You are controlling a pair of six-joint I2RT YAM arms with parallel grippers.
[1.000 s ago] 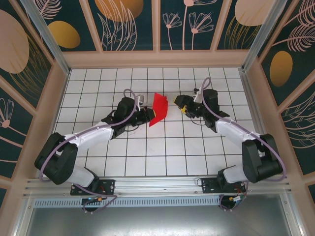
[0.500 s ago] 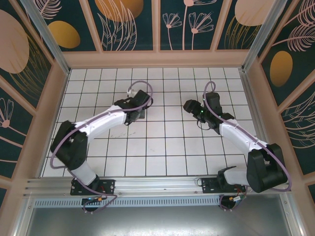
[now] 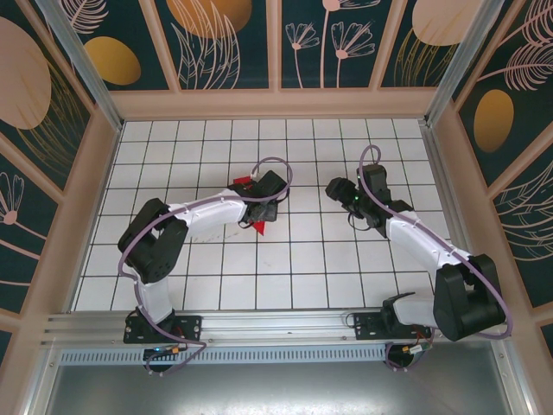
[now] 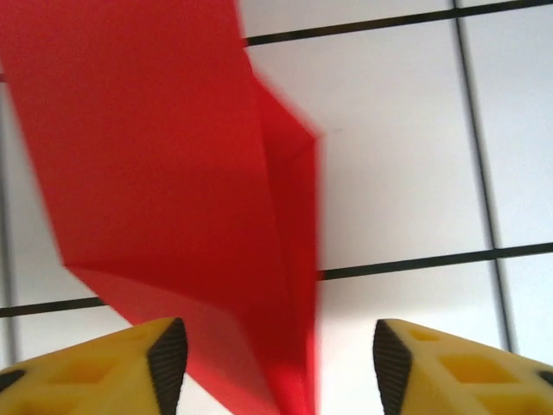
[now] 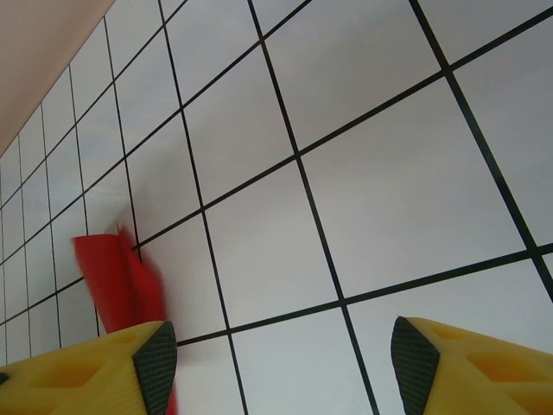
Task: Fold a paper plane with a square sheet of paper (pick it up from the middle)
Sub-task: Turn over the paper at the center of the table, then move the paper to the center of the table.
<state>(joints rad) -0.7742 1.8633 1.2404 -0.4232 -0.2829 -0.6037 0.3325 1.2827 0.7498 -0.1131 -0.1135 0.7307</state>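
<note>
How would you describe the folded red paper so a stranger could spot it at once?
Start at the white grid table and go to its middle, beneath the left gripper. There is the folded red paper, creased and narrowing to a point. It is the one bright red thing among white tiles and black lines.

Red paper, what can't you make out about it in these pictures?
- Top view: the left hand covers most of the red paper; its shape is hidden.
- Left wrist view: blurred, cut off top and bottom; creases unclear.
- Right wrist view: a blurred strip, partly behind a finger of the right hand.
</note>
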